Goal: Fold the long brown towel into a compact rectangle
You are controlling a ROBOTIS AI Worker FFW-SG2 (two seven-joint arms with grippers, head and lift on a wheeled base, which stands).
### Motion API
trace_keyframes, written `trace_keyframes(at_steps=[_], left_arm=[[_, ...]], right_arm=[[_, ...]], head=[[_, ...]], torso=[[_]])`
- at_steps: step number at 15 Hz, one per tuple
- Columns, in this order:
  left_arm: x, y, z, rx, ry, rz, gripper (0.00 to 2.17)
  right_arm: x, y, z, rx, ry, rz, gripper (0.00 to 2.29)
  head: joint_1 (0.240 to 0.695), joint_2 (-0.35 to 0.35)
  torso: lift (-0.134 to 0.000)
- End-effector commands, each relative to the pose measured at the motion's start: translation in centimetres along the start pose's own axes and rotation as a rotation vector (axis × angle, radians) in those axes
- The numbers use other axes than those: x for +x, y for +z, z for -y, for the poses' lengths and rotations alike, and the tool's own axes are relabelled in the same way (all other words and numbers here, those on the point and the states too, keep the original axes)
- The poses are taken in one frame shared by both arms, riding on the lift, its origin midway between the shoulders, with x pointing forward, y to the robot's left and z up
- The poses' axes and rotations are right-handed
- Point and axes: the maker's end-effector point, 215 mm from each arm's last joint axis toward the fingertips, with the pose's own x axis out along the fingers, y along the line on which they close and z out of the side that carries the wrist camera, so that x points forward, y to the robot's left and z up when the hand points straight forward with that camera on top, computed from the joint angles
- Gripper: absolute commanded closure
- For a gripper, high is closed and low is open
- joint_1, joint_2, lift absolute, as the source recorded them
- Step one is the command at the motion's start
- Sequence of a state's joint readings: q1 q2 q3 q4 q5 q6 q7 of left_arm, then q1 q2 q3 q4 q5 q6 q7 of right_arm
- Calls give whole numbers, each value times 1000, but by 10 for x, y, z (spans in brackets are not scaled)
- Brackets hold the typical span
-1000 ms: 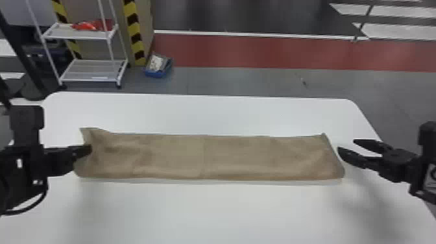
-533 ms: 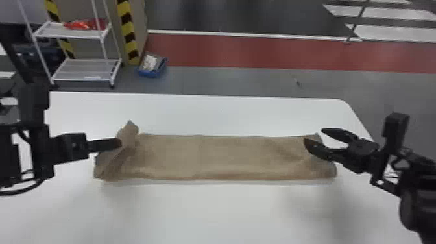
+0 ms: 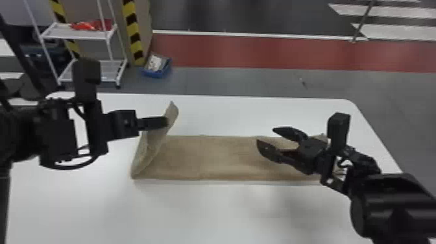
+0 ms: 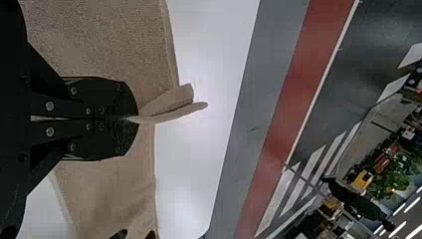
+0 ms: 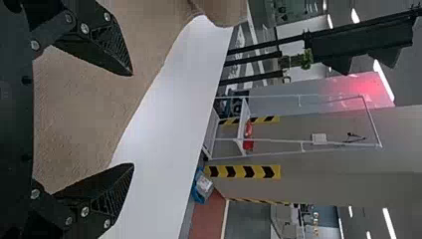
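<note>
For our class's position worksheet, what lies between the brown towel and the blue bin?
From the brown towel outward, the head view shows white tabletop, then grey floor.

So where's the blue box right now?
In the head view, the blue box is on the floor beyond the table's far edge, left of centre, just right of the white rack and the yellow-and-black stripes.

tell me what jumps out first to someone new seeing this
The long brown towel stands out first, stretched across the white table, its left end lifted by the left gripper, whose fingers are shut on it. Next comes the black right gripper, open above the towel's right part. Behind the table, the broad red floor stripe catches the eye too.
</note>
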State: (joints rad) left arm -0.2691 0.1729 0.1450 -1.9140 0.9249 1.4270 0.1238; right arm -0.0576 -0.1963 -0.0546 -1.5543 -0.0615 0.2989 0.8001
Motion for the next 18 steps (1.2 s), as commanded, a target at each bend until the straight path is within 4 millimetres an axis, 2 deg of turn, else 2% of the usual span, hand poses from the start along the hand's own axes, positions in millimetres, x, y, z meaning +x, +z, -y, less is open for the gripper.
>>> trace_keyframes(at_steps=[1,2,3,6,8,10,11,14,18], left_arm=[[9,9,25,-11,-46,26,2138],[13,20,36,4,-60,36,2135],[18,26,43,24,-59,37,2135],[25,37,59,44,-60,49,2135],[25,52,61,48,-46,86,2135],[23,60,68,42,-65,107,2138],[21,64,72,36,-79,120,2138],[21,65,80,30,-103,125,2138],[10,67,90,33,-140,139,2135]], right_arm=[[37,2,-50,-4,85,11,768],[56,1,-68,-9,110,4,1362],[72,-1,-83,-9,140,0,1656],[114,15,-140,-55,223,91,1690],[130,16,-158,-63,231,122,1690],[142,11,-164,-65,218,128,1690],[149,9,-173,-66,229,120,1690],[163,5,-190,-87,244,108,1686],[172,0,-175,-112,163,100,1686]], head=[[695,-43],[695,-33],[695,-20],[695,39],[695,69],[695,94],[695,108],[695,123],[695,135]], torso=[[-124],[-124],[-124],[-124],[-124],[-124],[-124],[-124],[-124]])
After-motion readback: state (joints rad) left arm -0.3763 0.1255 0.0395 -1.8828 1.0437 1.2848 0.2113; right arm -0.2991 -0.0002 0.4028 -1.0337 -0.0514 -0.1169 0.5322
